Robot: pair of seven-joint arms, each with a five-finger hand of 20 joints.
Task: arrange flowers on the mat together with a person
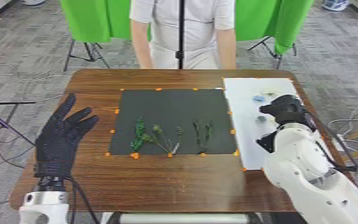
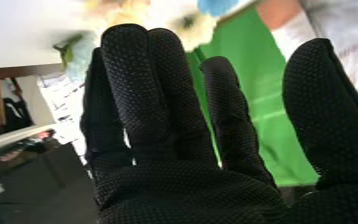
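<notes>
In the head view my right hand is over the white sheet at the table's right, beside a blue flower and a pale one. The right wrist view has my right hand with straight fingers and the thumb apart, holding nothing; past the fingertips are a blurred blue flower and cream flowers. Green stems lie on the lower part of the dark mat, with more stems to their right. My left hand is at the table's left side, fingers straight and empty.
The white sheet lies right of the mat. Orange bits of tape mark the mat's edges. A person stands behind the table's far edge, arms down. A dark pole stands upright before the person.
</notes>
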